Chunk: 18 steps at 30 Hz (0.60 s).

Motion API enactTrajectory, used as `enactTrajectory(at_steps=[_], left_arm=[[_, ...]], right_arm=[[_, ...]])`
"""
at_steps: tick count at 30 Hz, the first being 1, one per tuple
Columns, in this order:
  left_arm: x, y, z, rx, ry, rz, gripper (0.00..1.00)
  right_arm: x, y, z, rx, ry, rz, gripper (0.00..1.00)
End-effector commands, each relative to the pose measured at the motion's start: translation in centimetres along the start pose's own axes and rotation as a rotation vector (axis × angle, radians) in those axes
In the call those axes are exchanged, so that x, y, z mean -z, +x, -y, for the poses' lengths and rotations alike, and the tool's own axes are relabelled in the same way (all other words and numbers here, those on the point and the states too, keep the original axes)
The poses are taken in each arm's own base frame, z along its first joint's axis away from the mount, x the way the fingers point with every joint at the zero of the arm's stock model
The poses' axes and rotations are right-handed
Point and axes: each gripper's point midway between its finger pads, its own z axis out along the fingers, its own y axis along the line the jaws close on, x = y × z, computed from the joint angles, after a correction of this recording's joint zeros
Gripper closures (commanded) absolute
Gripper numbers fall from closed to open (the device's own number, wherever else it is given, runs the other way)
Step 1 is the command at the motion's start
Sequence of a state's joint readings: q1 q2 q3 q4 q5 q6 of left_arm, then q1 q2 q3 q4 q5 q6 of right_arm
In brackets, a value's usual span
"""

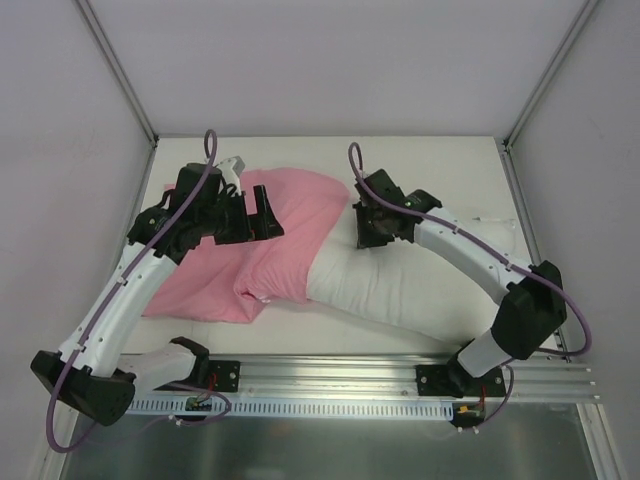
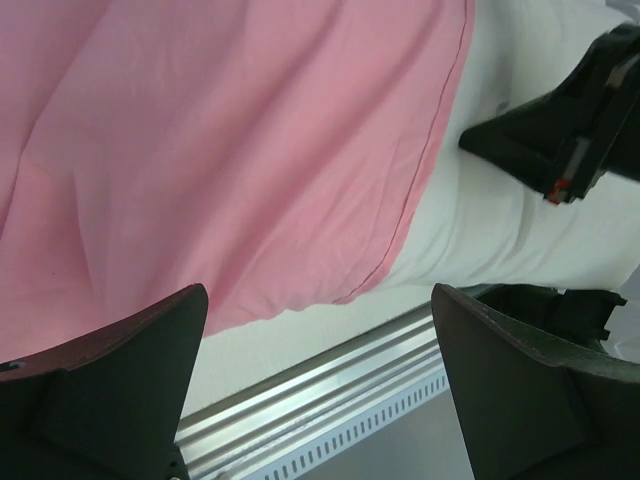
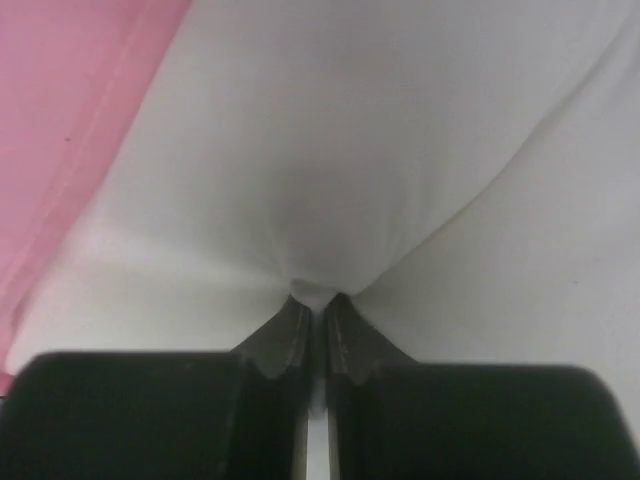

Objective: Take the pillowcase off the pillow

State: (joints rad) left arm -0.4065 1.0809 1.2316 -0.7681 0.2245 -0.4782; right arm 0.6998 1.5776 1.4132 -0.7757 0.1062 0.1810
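The pink pillowcase (image 1: 290, 235) lies left of centre and covers the left end of the pillow. The white pillow (image 1: 400, 285) sticks out of it to the right. My left gripper (image 1: 262, 212) hovers over the pillowcase, open, with nothing between its fingers. In the left wrist view this gripper (image 2: 318, 300) frames the pillowcase (image 2: 220, 150), its hem, and the pillow (image 2: 500, 230). My right gripper (image 1: 375, 235) is shut on a pinch of the pillow near the hem. In the right wrist view its fingertips (image 3: 315, 300) squeeze a fold of the pillow (image 3: 350, 150), with the pillowcase (image 3: 60, 100) at left.
The white table (image 1: 450, 170) is boxed in by grey walls and metal posts at the back and sides. An aluminium rail (image 1: 330, 375) with both arm bases runs along the near edge; in the left wrist view the rail (image 2: 330, 380) shows below the pillowcase.
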Motion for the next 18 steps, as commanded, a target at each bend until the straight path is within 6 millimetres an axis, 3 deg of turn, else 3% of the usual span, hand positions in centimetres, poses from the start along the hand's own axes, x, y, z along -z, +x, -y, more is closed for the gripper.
enactTrajectory(at_steps=[1, 2, 3, 4, 6, 9, 11, 12, 13, 14, 18], left_arm=[[0.1, -2.0, 1.7, -0.046, 0.03, 0.013, 0.05], [-0.2, -2.0, 2.4, -0.07, 0.038, 0.001, 0.06], [-0.4, -2.1, 2.8, -0.083, 0.038, -0.006, 0.06], [-1.1, -2.9, 3.2, -0.104, 0.021, -0.005, 0.06], [-3.1, -2.2, 4.4, -0.144, 0.009, -0.065, 0.07], [-4.8, -3.4, 7.3, -0.207, -0.004, -0.067, 0.07], [-6.1, -4.2, 7.6, -0.213, -0.057, -0.056, 0.09], [-7.9, -3.4, 7.7, -0.224, -0.082, -0.104, 0.09], [-8.0, -4.7, 8.6, -0.239, -0.09, -0.068, 0.09], [-8.7, -5.4, 8.3, -0.253, -0.154, -0.04, 0.08], [-12.1, -5.7, 9.1, -0.314, -0.254, -0.065, 0.05]], right_arm=[[-0.4, 2.5, -1.3, -0.059, -0.121, 0.013, 0.99], [-0.1, 2.4, -2.1, -0.073, -0.18, 0.052, 0.99], [1.5, 2.5, -2.0, -0.09, -0.209, 0.104, 0.99], [0.9, 4.3, -1.2, -0.114, -0.197, 0.082, 0.99], [2.1, 4.8, -0.7, -0.139, -0.215, 0.125, 0.99], [2.3, 6.3, 0.7, -0.171, -0.187, 0.152, 0.99], [1.8, 7.6, 1.3, -0.182, -0.172, 0.134, 0.99], [1.8, 7.8, 1.4, -0.188, -0.171, 0.131, 0.99], [1.9, 8.1, 1.5, -0.19, -0.173, 0.13, 0.99], [1.7, 8.6, 1.6, -0.192, -0.171, 0.118, 0.99], [1.8, 9.3, 1.6, -0.188, -0.171, 0.115, 0.99]])
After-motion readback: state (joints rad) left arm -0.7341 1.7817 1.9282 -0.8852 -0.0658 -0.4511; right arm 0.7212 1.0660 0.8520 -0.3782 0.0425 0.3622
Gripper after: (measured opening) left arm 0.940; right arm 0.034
